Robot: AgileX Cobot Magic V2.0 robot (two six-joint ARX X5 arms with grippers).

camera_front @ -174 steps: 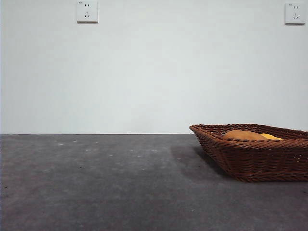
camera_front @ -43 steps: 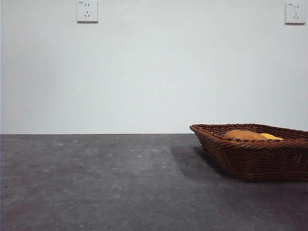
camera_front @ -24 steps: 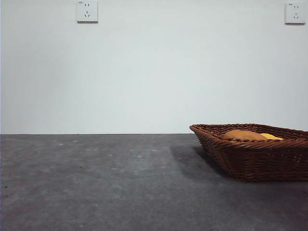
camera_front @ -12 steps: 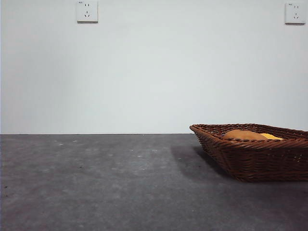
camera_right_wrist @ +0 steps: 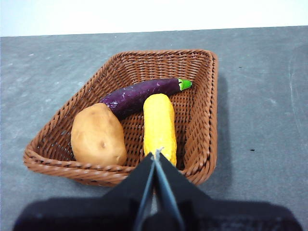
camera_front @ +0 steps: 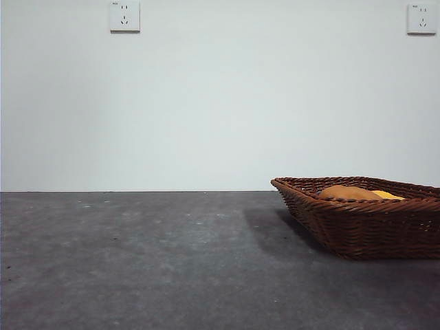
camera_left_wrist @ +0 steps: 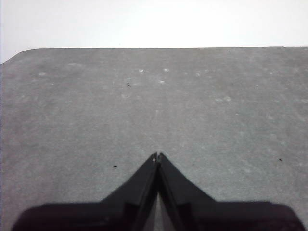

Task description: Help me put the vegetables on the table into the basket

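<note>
The brown wicker basket holds all three vegetables in the right wrist view: the orange-brown potato, the yellow corn cob and the purple eggplant lying across behind them. My right gripper is shut and empty, above the basket's near rim. In the front view the basket stands at the right, with the potato and a bit of corn showing over its rim; the eggplant is hidden there. My left gripper is shut and empty over bare table.
The dark grey table stretches left of the basket in the front view. Two wall sockets sit high on the white wall behind. The table's far edge shows in both wrist views.
</note>
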